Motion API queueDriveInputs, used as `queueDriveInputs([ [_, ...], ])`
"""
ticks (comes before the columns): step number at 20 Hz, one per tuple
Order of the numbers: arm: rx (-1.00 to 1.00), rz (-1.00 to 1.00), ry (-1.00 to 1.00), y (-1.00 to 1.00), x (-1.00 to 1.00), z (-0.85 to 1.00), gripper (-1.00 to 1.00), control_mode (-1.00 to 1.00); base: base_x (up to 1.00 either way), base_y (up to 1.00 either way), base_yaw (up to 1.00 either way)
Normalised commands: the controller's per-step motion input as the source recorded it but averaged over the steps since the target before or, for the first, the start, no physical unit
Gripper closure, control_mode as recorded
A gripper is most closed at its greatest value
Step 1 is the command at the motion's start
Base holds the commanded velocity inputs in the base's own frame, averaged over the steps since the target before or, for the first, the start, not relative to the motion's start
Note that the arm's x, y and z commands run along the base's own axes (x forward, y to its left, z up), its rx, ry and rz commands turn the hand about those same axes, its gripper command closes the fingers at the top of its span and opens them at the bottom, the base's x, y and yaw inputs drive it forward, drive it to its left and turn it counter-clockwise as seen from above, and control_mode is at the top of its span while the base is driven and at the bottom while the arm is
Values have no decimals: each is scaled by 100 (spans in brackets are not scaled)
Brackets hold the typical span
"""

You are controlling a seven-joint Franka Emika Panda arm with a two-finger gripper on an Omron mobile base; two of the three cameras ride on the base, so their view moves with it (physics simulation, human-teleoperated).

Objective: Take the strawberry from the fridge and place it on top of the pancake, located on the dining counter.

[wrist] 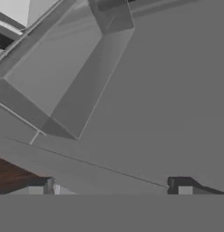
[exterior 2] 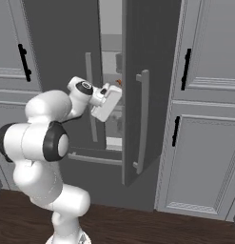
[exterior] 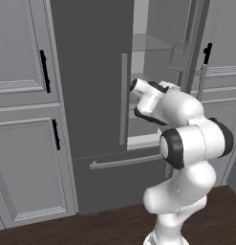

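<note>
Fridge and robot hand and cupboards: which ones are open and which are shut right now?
fridge: right door swung open, left door shut, bottom drawer shut.
hand: open, nothing between its fingers, at the fridge opening.
cupboards beside the fridge: doors shut.
small orange-red thing inside the fridge: sitting on a shelf, too small to tell what it is.

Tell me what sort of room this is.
Probably a kitchen: a tall dark fridge with one door swung open, panelled grey cabinets on both sides, and a dark wood floor.
</note>
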Motion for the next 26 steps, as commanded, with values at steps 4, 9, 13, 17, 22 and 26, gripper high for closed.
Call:
queueDriveInputs([
  [4, -4, 0, 0, -63, -25, 0, -100, -100, 0, 0, 0],
  [9, -6, 0, 0, -66, -42, 0, -100, -100, 0, 0, 0],
  [13, -4, 1, -11, -80, -18, 0, -100, -100, 0, 0, 0],
  [17, 2, 8, -7, -94, -1, 0, -100, -100, 0, 0, 0],
  [22, 5, 3, 0, -53, 0, 0, -100, -100, 0, 0, 0],
  [26, 9, 0, -3, 25, -14, 0, -100, -100, 0, 0, 0],
])
